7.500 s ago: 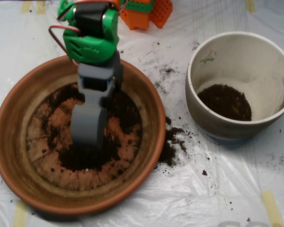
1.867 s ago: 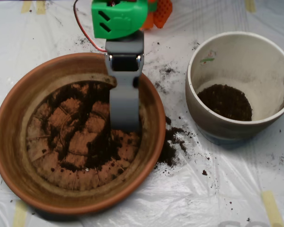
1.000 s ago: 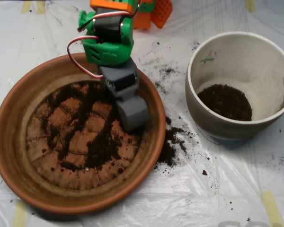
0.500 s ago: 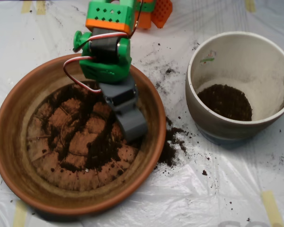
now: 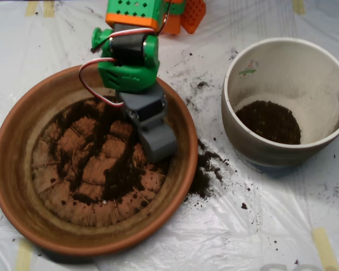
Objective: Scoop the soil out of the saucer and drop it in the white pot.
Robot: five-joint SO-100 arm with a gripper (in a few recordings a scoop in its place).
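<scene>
Little has shifted since half a second ago: your scoop (image 5: 157, 141) (jaws unreadable from above) lifted slightly inside the saucer (image 5: 11, 169), soil (image 5: 121, 180) still thinly scattered.

The arm had a perforated orange plastic block (image 5: 131, 11), a green plastic housing (image 5: 127, 68), looping red-and-white wires (image 5: 93, 84) and a grey plastic claw (image 5: 156, 141).

We cannot see the scoop's (image 5: 157, 142) mouth, which faces down toward the saucer (image 5: 11, 169), nor the soil (image 5: 121, 175) beneath it. The arm (image 5: 130, 39) is cut off at the picture's top edge.
</scene>
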